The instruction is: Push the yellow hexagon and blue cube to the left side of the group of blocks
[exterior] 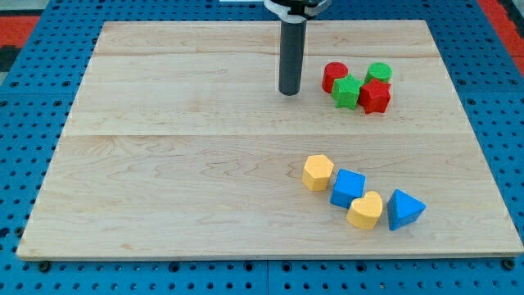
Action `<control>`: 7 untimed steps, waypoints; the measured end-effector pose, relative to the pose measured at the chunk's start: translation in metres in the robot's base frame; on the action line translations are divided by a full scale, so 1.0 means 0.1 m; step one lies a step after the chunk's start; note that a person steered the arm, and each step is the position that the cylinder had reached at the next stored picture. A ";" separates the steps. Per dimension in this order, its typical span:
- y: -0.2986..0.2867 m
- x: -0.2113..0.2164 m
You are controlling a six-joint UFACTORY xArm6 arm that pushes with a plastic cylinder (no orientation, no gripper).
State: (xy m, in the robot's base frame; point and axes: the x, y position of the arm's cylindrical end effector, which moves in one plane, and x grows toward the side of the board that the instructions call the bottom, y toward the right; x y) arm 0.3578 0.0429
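The yellow hexagon [318,172] lies in the lower right part of the wooden board. The blue cube [348,187] touches it on its right. A yellow heart-shaped block [365,210] sits just below the cube, and a blue triangle [404,209] lies to the right of the heart. My tip [288,93] stands near the view's top centre, well above the yellow hexagon and just left of the red and green cluster. It touches no block.
A cluster sits at the upper right: a red cylinder [334,77], a green star-like block [346,92], a green cylinder [379,73] and a red block [376,97]. The wooden board [164,164] rests on a blue pegboard surface.
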 end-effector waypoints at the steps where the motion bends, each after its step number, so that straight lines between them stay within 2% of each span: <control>1: 0.52 0.15; 3: 0.92 1.24; 4: 1.72 1.71; 5: 2.37 1.88; 6: 2.02 2.29; 7: 1.67 2.22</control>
State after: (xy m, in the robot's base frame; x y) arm 0.5799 0.2100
